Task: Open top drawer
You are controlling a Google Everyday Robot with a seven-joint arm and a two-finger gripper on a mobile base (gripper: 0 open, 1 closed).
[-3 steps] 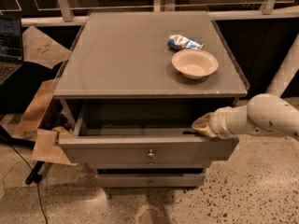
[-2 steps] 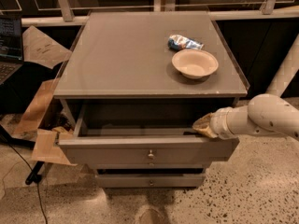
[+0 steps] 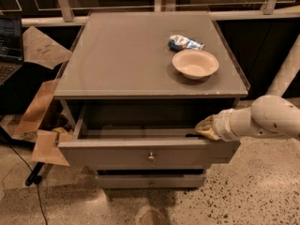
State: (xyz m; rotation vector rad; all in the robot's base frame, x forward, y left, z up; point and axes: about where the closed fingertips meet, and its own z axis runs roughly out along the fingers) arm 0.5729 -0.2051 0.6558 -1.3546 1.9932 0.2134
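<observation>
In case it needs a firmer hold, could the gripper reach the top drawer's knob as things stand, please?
Probably yes: the gripper rests on the top drawer at its right upper edge, and nothing blocks the knob on its front.

Light: dim, warm, from overhead.
Shadow: dark inside top drawer [image 3: 117, 153], soft beneath bowl [image 3: 195, 63].
Gripper [image 3: 205, 128]: palely lit at drawer's right front rim.

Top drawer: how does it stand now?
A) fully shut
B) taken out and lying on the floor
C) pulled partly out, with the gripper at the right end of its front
C: the top drawer juts out from the cabinet with its inside showing, and the gripper is at the right end of its front edge.
</observation>
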